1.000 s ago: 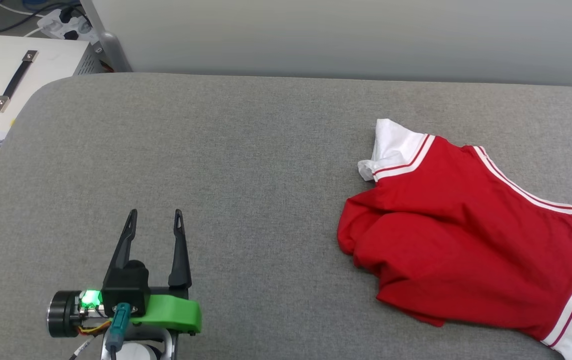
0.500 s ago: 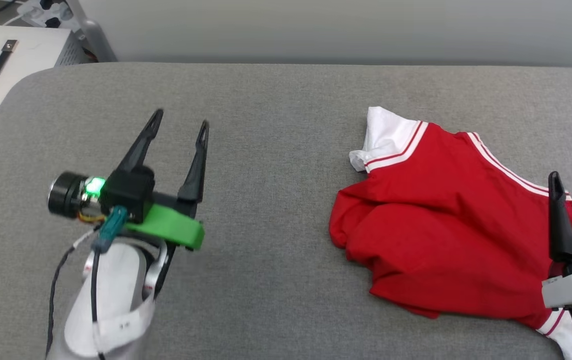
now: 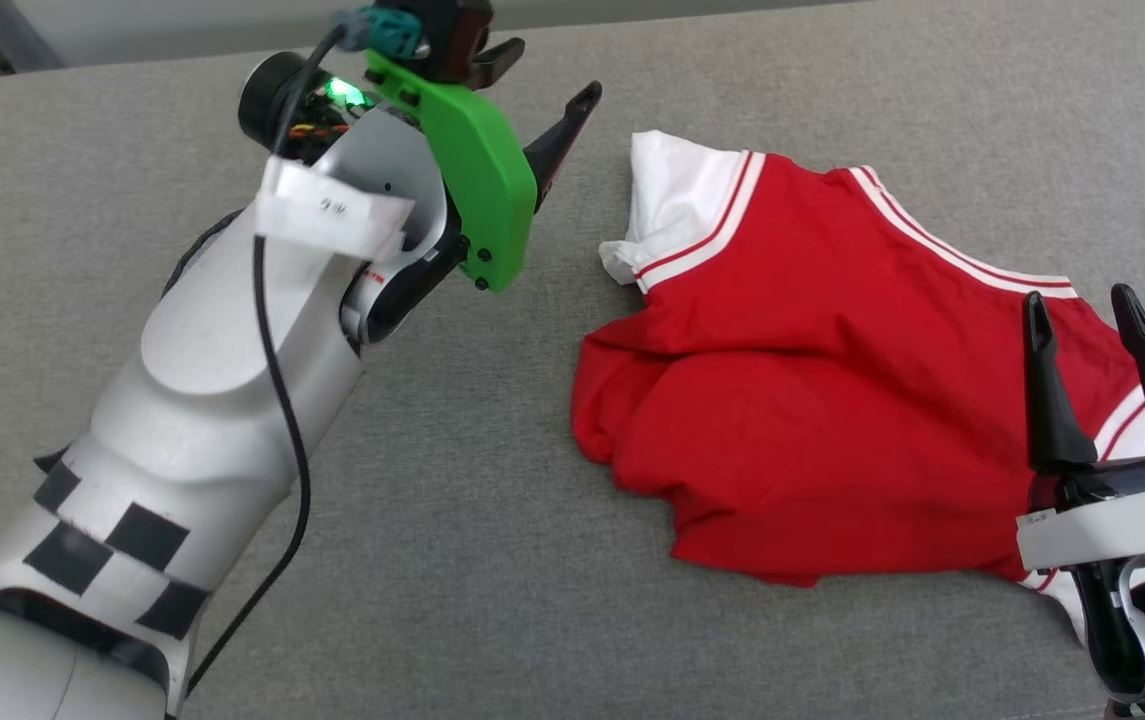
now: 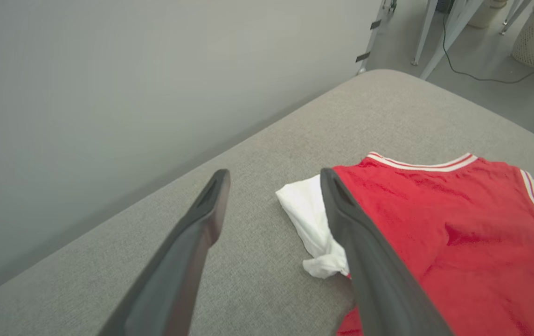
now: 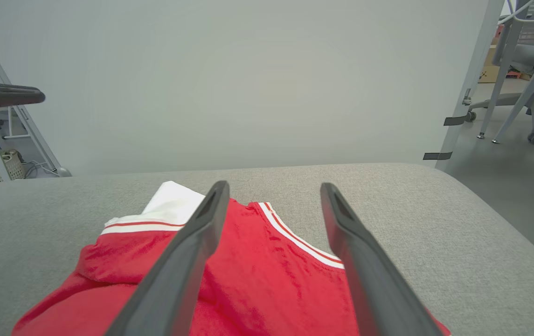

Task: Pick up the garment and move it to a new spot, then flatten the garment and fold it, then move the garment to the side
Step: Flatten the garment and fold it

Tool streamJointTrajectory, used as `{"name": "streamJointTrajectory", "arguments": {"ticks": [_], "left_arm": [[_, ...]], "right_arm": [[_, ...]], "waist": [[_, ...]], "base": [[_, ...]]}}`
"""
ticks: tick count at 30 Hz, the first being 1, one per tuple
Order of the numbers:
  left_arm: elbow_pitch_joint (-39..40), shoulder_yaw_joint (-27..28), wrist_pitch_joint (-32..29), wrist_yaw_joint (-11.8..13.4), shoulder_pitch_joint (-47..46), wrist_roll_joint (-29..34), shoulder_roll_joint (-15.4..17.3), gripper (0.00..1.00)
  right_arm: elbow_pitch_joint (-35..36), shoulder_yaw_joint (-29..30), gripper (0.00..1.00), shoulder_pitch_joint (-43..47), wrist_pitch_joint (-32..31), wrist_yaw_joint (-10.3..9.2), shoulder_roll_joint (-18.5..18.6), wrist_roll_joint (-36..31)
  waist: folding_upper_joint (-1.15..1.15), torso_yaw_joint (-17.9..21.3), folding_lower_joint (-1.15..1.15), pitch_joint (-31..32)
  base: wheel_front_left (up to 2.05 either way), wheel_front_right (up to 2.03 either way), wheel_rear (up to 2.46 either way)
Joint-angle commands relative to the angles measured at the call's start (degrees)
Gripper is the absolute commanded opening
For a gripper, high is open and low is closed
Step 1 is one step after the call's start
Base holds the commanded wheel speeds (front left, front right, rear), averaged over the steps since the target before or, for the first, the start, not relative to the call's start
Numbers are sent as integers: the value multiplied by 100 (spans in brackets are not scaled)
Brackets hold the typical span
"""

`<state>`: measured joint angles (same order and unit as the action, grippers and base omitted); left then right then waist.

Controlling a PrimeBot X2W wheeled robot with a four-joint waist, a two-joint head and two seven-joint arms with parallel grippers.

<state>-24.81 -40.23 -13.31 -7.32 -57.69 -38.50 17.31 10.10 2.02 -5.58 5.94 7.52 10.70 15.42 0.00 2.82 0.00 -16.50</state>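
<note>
The red short-sleeved T-shirt of soft cloth (image 3: 812,400), white at the sleeves with striped trim, lies crumpled on the grey padded tabletop (image 3: 432,520). The left claw (image 4: 274,173) hangs above the pad with its two dark fingers apart and empty. The shirt's bunched white sleeve (image 3: 672,185) sits just beyond its tips, on the side nearer the other claw. The right claw (image 3: 1078,297), fingers likewise spread and holding nothing, hovers over the shirt's other end, red cloth below and ahead of its tips.

To my eye this is the opening step, the reach for the pick-up, with nothing lifted yet. Next, each claw needs to drop onto the cloth, pinch a fold and rise with the other, so the shirt hangs rather than drags.
</note>
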Motion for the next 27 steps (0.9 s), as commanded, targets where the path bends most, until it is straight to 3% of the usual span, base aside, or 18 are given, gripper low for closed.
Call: {"name": "streamJointTrajectory", "arguments": {"ticks": [1, 6, 10, 22, 27], "left_arm": [[-133, -219, -321, -15, -285, -180, 33, 100], [-554, -974, -1532, -16, -955, -933, -52, 100], [-888, -1447, -2039, -16, -1377, -1196, -126, 100], [-1785, -3036, -2441, -16, -1883, -1203, -336, 100], [-1834, -3277, -2685, -16, -1701, -1120, -282, 100]], "right_arm": [[-55, -60, 100, -130, 77, -3, -33, -48], [-210, -169, 100, -336, 230, -3, -53, -61], [-326, -300, 100, -534, 345, -3, -74, -60], [-714, -657, 100, -1049, 641, -3, -125, -8], [-837, -707, 100, -1154, 707, -3, -125, 0]], "waist": [[0, 336, 0, -324], [0, 532, 0, -579], [0, 690, 0, -794], [0, 1034, 0, -1258], [0, 1084, 0, -1294]], "base": [[0, 0, 0], [0, 0, 0], [0, 0, 0], [0, 0, 0], [0, 0, 0]]}}
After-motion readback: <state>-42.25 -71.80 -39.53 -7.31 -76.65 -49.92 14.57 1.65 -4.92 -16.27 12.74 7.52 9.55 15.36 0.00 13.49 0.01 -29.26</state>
